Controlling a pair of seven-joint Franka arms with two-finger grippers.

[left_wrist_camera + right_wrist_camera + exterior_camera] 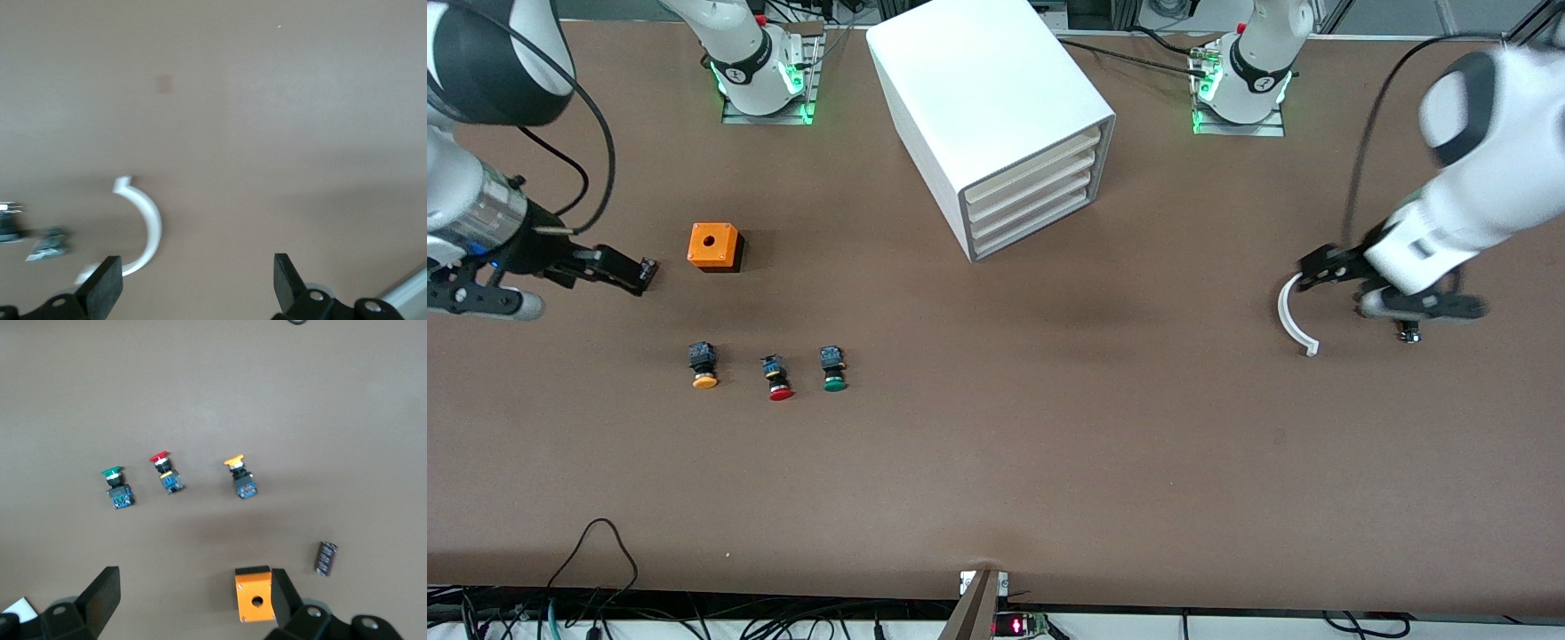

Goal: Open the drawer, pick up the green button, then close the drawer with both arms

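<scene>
The white cabinet stands at the robots' side of the table, its four drawers shut; the lowest drawer is flush with the rest. The green-capped button lies on the table nearer the front camera, beside a red-capped one and an orange-capped one. It also shows in the right wrist view. My right gripper is open and empty, high over the table beside the orange box. My left gripper is open and empty over a white curved piece.
The orange box has a round hole in its top. A small dark cylinder lies near it. The white curved piece and a small dark metal part lie toward the left arm's end of the table.
</scene>
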